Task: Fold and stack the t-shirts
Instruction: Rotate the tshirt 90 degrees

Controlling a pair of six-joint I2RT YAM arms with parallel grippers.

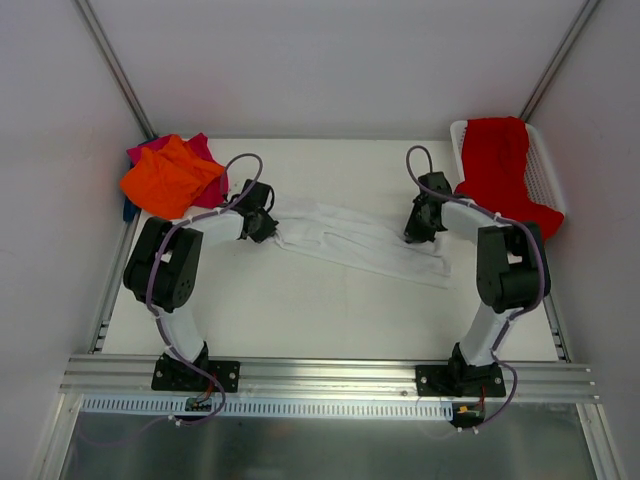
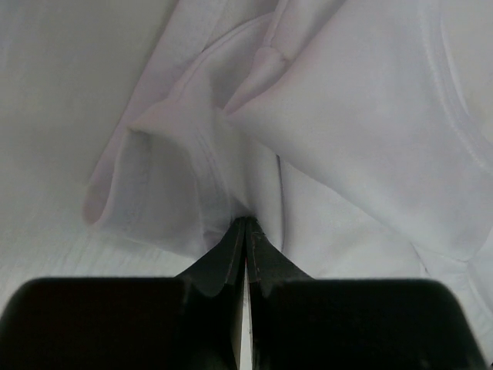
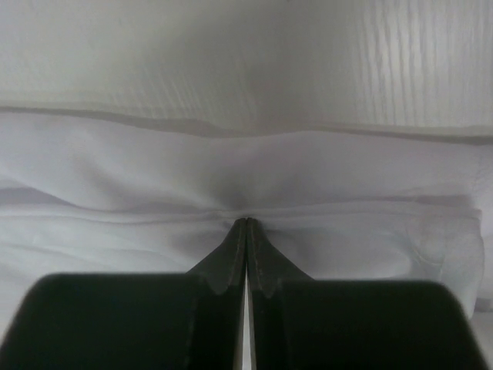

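Observation:
The white t-shirt (image 1: 360, 240) lies stretched in a long band across the middle of the table. My left gripper (image 1: 272, 230) pinches its left end. In the left wrist view the gripper (image 2: 245, 221) is shut, and folds of white cloth (image 2: 323, 131) gather at the tips. My right gripper (image 1: 415, 233) is at the shirt's right part. In the right wrist view it (image 3: 246, 221) is shut on a puckered seam of the white cloth (image 3: 246, 166). An orange shirt (image 1: 172, 178) lies on a magenta-pink one (image 1: 203, 150) at the back left. A red shirt (image 1: 503, 170) is draped over the basket.
A white mesh basket (image 1: 548, 170) stands at the back right under the red shirt. Something blue (image 1: 128, 211) peeks out below the orange pile at the table's left edge. White walls enclose the table on three sides. A metal rail (image 1: 330, 372) runs along the front.

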